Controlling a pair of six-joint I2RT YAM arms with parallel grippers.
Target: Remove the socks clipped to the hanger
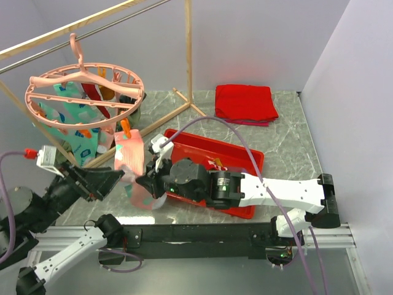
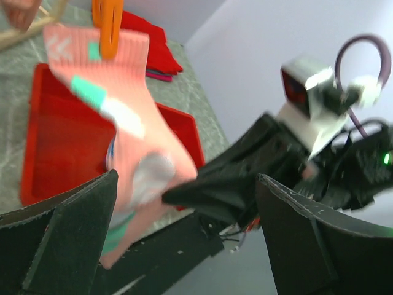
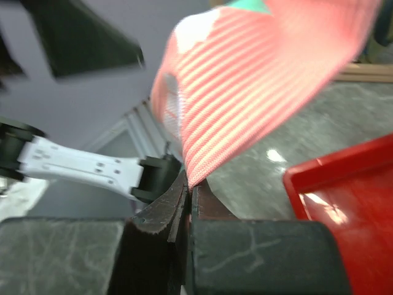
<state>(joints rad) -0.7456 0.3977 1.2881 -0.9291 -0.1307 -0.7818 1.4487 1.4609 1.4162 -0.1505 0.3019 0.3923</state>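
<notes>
The round pink hanger (image 1: 86,92) hangs from the metal bar at the upper left. Teal patterned, maroon, orange-yellow and dark green socks (image 1: 77,117) are clipped under it. A pink sock (image 1: 130,157) with teal and white patches hangs from an orange clip (image 1: 126,129) at the ring's near edge. My right gripper (image 1: 146,183) is shut on this sock's side, about midway down; in the right wrist view the jaws pinch its edge (image 3: 189,187). My left gripper (image 1: 115,178) is open just left of the sock, touching nothing. The left wrist view shows the pink sock (image 2: 123,123) and the clip (image 2: 107,27).
A red tray (image 1: 245,155) lies under my right arm, with a small item in it. A folded red cloth (image 1: 244,103) lies at the back right. The wooden rack's posts (image 1: 188,49) and base rails stand around the hanger.
</notes>
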